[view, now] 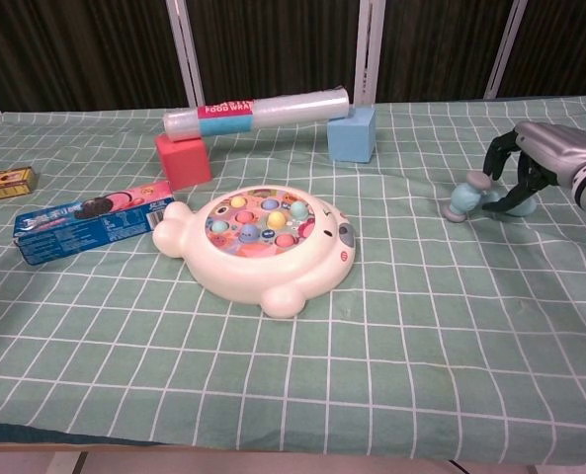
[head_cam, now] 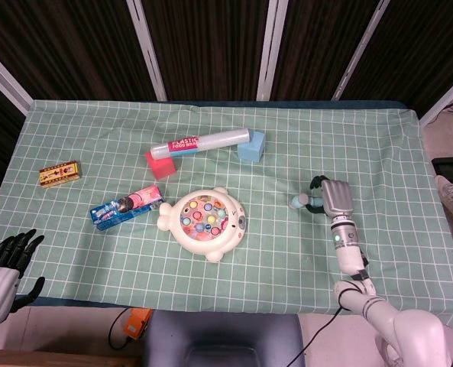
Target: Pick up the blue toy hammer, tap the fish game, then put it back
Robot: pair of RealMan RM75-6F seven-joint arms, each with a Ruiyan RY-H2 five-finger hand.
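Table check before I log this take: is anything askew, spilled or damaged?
Only the plastic wrap roll stands out: it lies bridged across the red block and blue block, not on the cloth. Nothing looks spilled or broken.
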